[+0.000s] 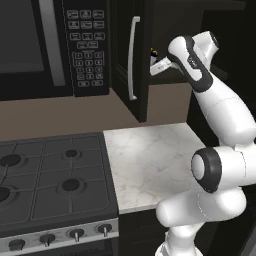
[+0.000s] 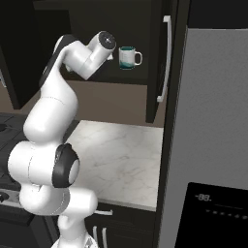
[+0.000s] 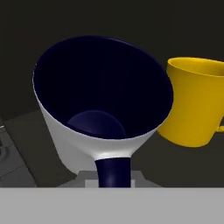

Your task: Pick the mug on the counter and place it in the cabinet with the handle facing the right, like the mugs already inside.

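Dark cabinet (image 2: 157, 58) shelf surrounded your gripper (image 3: 113, 177), clamped on the mug (image 3: 103, 100) by its handle (image 3: 113, 170), beside the yellow mug (image 3: 197, 103). Placing was underway; next you likely needed lowering, handle rightward.

– How is the arm (image 1: 220, 115) posed?
– It rises from its base, bends at the elbow and reaches up and forward.
– And the gripper (image 1: 156, 64)?
– Closed tight, clamping the mug (image 3: 103, 105) by its handle (image 3: 113, 171).

The mug (image 3: 87, 131) is pale grey-white outside and dark navy inside with a dark blue handle (image 3: 113, 173), beside a yellow mug (image 3: 197, 105); the counter (image 1: 150, 160) is white-grey marbled.
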